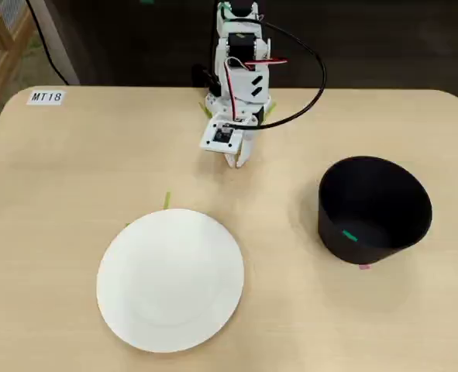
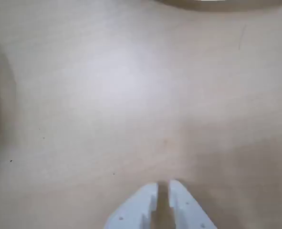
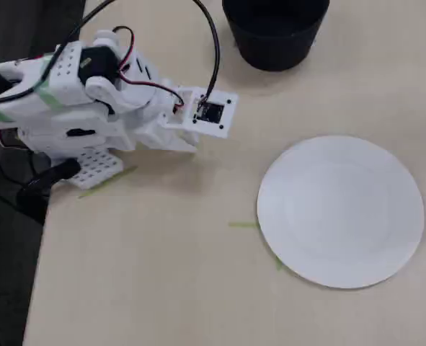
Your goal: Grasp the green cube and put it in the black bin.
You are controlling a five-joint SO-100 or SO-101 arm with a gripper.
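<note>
Green cube (image 1: 350, 235) sitting inside black bin (image 1: 374, 210), so drop looks done. Gripper (image 2: 163, 187) resting folded near arm base, well apart from bin, fingers nearly touching, holding nothing.

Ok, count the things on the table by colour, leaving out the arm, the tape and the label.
White: 1, the white plate
Black: 1, the black bin
Green: 1, apparently the green cube, lying inside the bin
Total: 3
</note>
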